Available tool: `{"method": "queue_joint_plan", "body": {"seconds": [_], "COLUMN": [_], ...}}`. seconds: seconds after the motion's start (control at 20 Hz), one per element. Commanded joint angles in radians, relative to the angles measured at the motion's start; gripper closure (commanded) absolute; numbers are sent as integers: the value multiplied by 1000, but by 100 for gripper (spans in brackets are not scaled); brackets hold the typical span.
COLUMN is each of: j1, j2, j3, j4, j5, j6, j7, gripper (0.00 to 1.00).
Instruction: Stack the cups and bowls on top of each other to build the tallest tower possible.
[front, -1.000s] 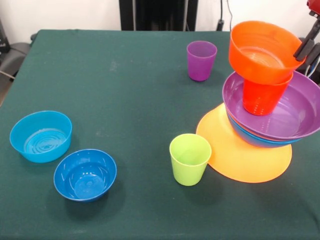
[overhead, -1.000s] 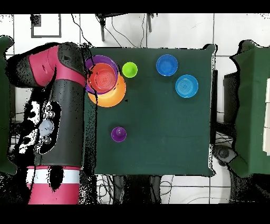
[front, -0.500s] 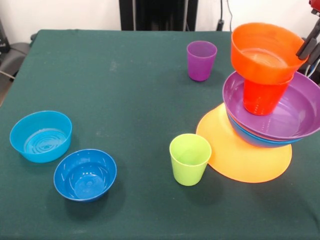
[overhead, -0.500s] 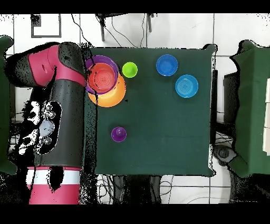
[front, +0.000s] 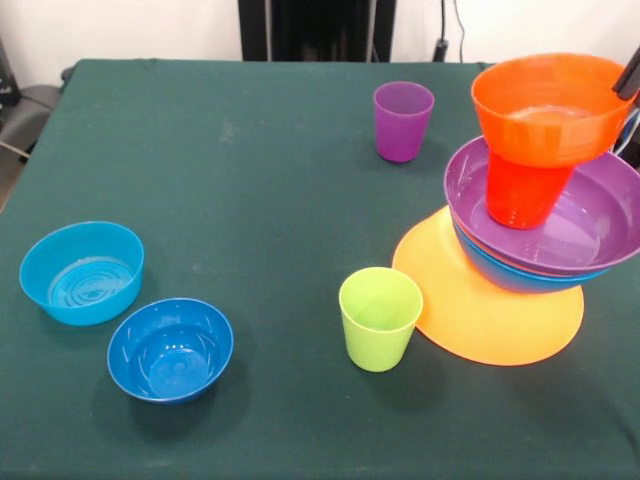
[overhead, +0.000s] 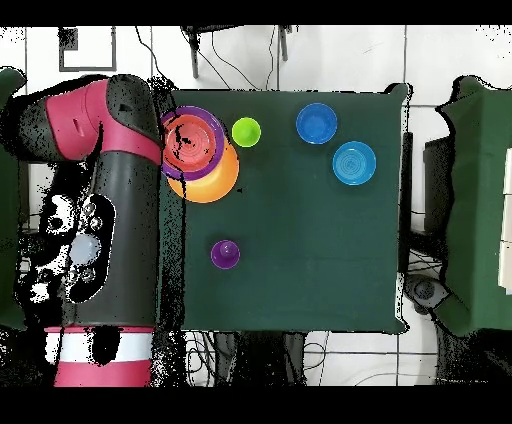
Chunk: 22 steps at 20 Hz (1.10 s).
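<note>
At the right stands the tower: an orange-yellow plate (front: 480, 310), a blue bowl (front: 500, 275), a purple bowl (front: 580, 225), then an orange cup (front: 520, 190). A small orange bowl (front: 548, 108) sits over that cup, offset to the right. My gripper (front: 632, 80) shows only as a black finger at the bowl's right rim, shut on it. Loose on the cloth are a purple cup (front: 403, 120), a lime green cup (front: 380, 318), a light blue bowl (front: 82, 272) and a dark blue bowl (front: 170, 348). From above, the arm (overhead: 110, 200) hides part of the tower (overhead: 205, 175).
The green cloth table (front: 250, 200) ends close behind and to the right of the tower. In the overhead view the lime cup (overhead: 246, 131) stands right beside the tower, and the purple cup (overhead: 225, 254) sits alone nearer the robot's base.
The small orange bowl has shifted right with the gripper and sits more level over the orange cup. The other cups and bowls have not moved.
</note>
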<state>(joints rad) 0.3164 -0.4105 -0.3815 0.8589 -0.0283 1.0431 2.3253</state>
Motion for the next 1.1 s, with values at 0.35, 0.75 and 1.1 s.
{"method": "queue_joint_plan", "body": {"seconds": [0.35,0.75,1.1], "j1": [-22,-14,-6], "j2": [-1,1,4], "j3": [109,91,88], "j4": [82,88,111], "j5": [0,-7,5], "j6": [37,65,115], "j7": [-20,-6,17], "gripper": [100,100,100]}}
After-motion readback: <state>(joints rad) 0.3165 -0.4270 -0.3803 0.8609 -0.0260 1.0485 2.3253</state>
